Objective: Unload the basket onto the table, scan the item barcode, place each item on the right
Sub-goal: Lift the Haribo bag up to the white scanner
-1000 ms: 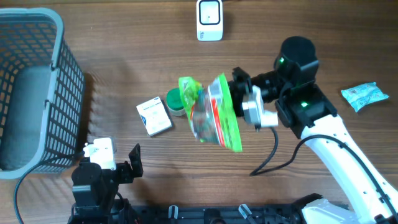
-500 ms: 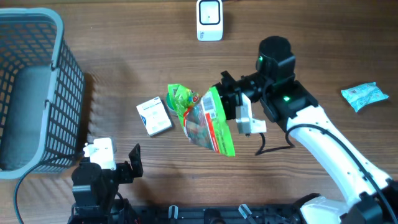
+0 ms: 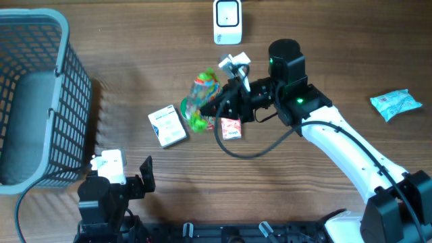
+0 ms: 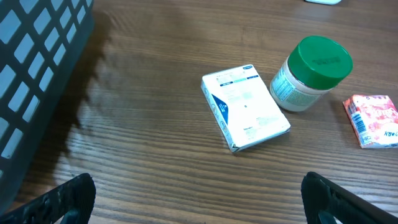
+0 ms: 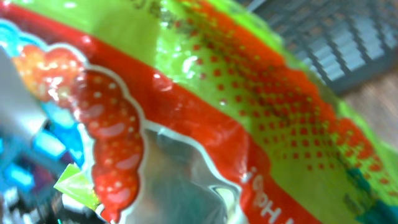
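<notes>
The right hand [image 3: 224,101] pinches a green-and-red bag [image 3: 201,100], held over the table [image 3: 324,40] between the scanner [image 3: 227,21] and the jar [image 4: 313,71]. The left hand [image 4: 198,202] is spread wide beside the basket [image 3: 40,101], with a box [image 4: 245,107] and a red packet [image 4: 373,119] lying ahead of it.

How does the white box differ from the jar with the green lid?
The white box is flat and rectangular; the jar is round. The box lies on its broad face; the jar stands upright. The box has blue print; the jar has a green lid. Both rest on the wooden table.
</notes>
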`<control>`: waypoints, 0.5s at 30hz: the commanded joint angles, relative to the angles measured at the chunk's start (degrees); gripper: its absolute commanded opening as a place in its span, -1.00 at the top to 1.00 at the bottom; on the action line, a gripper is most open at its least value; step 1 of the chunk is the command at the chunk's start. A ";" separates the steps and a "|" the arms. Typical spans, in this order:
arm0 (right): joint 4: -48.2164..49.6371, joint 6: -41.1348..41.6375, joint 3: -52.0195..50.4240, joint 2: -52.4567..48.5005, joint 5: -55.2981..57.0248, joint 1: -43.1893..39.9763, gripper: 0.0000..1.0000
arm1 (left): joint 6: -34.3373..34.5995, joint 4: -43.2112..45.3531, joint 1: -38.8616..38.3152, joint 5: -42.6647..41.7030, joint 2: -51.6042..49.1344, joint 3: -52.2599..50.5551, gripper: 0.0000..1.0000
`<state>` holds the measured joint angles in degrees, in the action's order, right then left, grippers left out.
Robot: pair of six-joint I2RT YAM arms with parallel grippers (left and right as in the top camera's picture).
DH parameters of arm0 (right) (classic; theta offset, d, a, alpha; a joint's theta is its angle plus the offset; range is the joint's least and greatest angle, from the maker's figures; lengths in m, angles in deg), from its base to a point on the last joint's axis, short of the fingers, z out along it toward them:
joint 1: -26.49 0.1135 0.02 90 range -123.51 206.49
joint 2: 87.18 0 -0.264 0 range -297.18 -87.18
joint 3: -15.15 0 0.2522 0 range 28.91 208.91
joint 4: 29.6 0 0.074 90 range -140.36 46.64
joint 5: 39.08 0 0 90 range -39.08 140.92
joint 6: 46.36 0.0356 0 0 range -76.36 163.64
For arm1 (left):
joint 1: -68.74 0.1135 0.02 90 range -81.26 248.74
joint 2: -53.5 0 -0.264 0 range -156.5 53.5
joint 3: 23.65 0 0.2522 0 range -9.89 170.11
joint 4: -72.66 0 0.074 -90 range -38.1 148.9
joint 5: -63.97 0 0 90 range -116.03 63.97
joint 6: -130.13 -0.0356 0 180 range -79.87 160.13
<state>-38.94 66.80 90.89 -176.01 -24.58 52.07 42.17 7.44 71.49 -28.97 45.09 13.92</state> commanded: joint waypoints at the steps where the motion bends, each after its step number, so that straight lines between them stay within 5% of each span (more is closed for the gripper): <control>1: -1.84 17.90 0.59 -0.46 16.33 0.24 0.91 | -0.26 0.13 0.26 -0.66 0.17 -0.37 -1.00; 8: 3.67 40.35 4.09 -9.18 39.85 -0.81 0.91 | -0.26 0.13 0.26 -0.66 0.17 -0.37 -1.00; 15: -0.24 50.42 37.48 -35.76 45.72 -2.62 0.91 | -0.26 0.13 0.26 -0.66 0.17 -0.35 -1.00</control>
<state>-37.10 112.66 117.23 -206.50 17.18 50.54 42.17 7.53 71.49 -28.97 44.87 13.92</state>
